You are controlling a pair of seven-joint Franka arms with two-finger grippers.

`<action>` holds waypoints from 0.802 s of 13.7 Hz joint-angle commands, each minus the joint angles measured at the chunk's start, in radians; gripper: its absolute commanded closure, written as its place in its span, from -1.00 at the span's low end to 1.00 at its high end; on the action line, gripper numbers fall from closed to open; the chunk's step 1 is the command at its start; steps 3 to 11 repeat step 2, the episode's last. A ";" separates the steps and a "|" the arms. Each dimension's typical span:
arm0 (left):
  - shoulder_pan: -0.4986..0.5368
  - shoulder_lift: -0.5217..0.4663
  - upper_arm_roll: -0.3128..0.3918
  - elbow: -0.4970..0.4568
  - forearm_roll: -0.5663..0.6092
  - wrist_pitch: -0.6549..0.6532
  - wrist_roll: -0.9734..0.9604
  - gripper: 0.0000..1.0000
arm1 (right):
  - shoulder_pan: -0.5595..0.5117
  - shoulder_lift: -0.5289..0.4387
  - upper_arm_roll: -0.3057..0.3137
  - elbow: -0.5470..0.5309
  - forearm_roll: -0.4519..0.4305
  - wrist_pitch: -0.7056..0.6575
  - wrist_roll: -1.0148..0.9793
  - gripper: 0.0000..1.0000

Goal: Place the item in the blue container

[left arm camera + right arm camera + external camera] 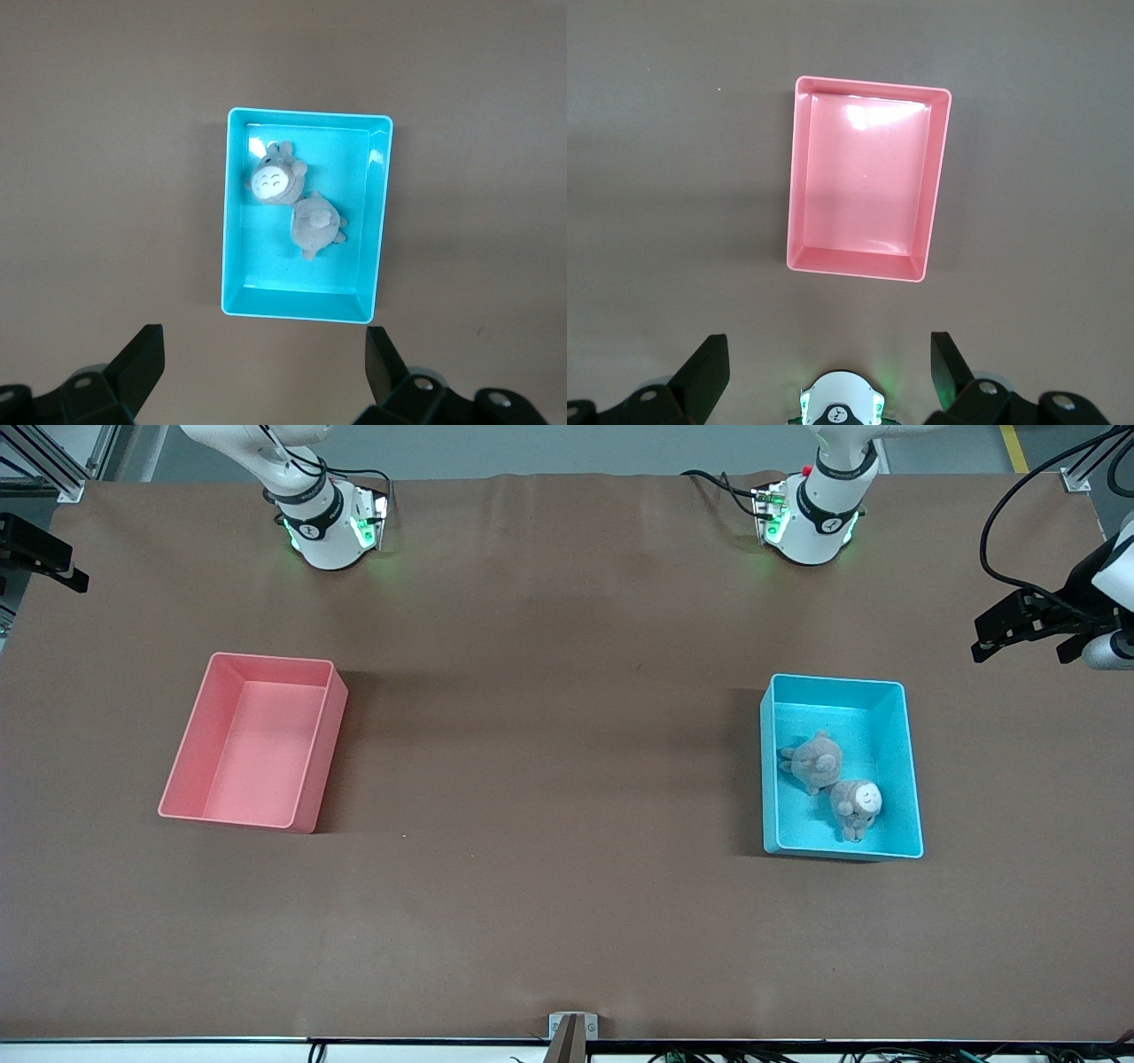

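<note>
A: Where was the blue container (912,779) at that moment?

B: It sat on the brown surface (549,717) toward the left arm's end, with its long sides running toward the front camera. The left wrist view looked straight down on it.

A: And the item?

B: Two small grey plush toys lay inside it, touching each other. The one with its pale face showing (857,802) was nearer the front camera; the other grey toy (811,762) lay farther from it, closer to the container's wall on the pink bin's side.

A: What about the left pincer (264,376)?

B: It hung high over the surface beside the blue container, its fingers (142,363) spread wide apart and holding nothing.

A: The right pincer (829,376)?

B: The same: high up, over the surface near the right arm's base (840,403), fingers (707,370) wide apart with nothing between them.

A: Anything else?

B: A pink bin (182,771) of the same shape stood well apart from the blue container, toward the right arm's end, turned at a slight angle. It showed only its bare floor.
</note>
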 commanded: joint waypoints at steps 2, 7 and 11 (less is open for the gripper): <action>0.001 0.005 0.003 0.009 -0.003 0.004 0.006 -1.00 | -0.026 -0.037 0.012 -0.044 0.013 0.007 -0.004 -1.00; 0.001 0.005 0.003 0.009 -0.003 0.004 0.006 -1.00 | -0.026 -0.037 0.012 -0.044 0.013 0.007 -0.004 -1.00; 0.001 0.005 0.003 0.009 -0.003 0.004 0.006 -1.00 | -0.026 -0.037 0.012 -0.044 0.013 0.007 -0.004 -1.00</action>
